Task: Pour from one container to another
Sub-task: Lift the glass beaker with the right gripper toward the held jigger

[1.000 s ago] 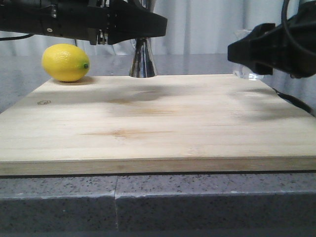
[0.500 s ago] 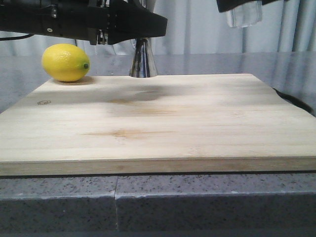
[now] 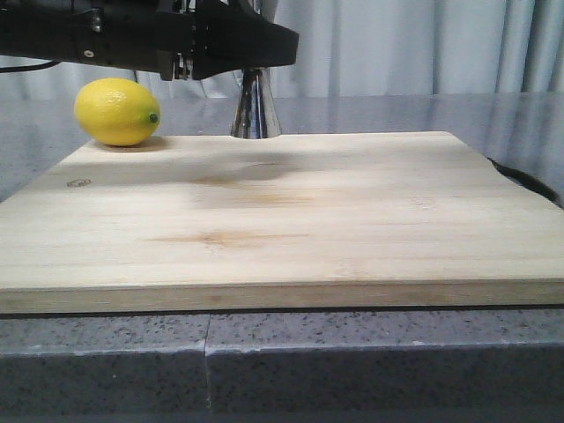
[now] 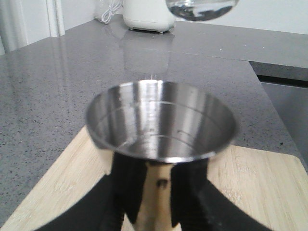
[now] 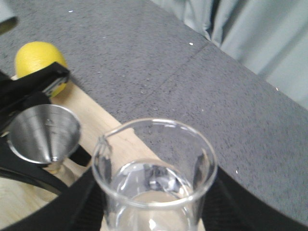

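The steel jigger [image 3: 256,110] is held in the air above the wooden board [image 3: 291,220]. My left gripper [image 3: 242,44] is shut on its narrow waist. In the left wrist view the jigger's open upper cup [image 4: 161,125] faces up above the black fingers [image 4: 127,187], and the glass base of the beaker [image 4: 202,7] hangs high beyond it. My right gripper [image 5: 154,207] is shut on the clear beaker [image 5: 154,178]. The beaker is upright with clear liquid in it, its lip towards the jigger [image 5: 44,132]. The right gripper is out of the front view.
A yellow lemon [image 3: 117,111] lies at the board's back left corner, just left of the jigger. The board rests on a grey speckled counter [image 3: 282,361]. A white appliance [image 4: 147,14] stands far back on the counter.
My right arm has lifted the beaker from the board's right side up and out of the front view. The left arm and jigger have not moved.
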Tool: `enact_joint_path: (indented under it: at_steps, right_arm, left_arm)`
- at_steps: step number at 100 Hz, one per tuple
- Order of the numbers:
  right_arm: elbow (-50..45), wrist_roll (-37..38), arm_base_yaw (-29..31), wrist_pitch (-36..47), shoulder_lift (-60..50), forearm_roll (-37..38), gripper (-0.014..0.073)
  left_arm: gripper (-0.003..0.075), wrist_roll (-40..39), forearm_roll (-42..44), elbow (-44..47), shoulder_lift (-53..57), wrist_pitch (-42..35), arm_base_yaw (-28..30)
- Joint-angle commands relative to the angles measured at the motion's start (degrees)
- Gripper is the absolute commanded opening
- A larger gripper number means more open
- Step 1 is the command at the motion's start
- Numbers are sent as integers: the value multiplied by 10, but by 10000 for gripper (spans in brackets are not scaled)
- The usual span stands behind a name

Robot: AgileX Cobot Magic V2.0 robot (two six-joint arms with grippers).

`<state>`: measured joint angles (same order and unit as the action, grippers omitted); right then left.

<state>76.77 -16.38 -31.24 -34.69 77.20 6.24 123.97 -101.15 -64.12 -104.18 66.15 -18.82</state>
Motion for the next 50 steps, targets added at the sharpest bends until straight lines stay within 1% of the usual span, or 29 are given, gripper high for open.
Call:
enact_joint_path:
  at_steps: [1,10,21,41,50]
  right_arm:
    - [48,-40,-16,20,-2,8,303]
    - [72,-68,-33,3,13,13,303]
    - [98,-78,-49,-8,29,31,303]
    - [118,-80,-83,-29,48,134,303]
    - [118,-87,-89,-33,53,160,303]
  left_arm:
    - [187,-5,-48,-17,27,55,-6]
    - [187,-5,-48,-17,27,55,-6]
    - [187,-5,-48,-17,27,55,-6]
    - [187,-5,-48,-17,27,55,-6]
    - [187,-5,-48,-17,27,55,-6]
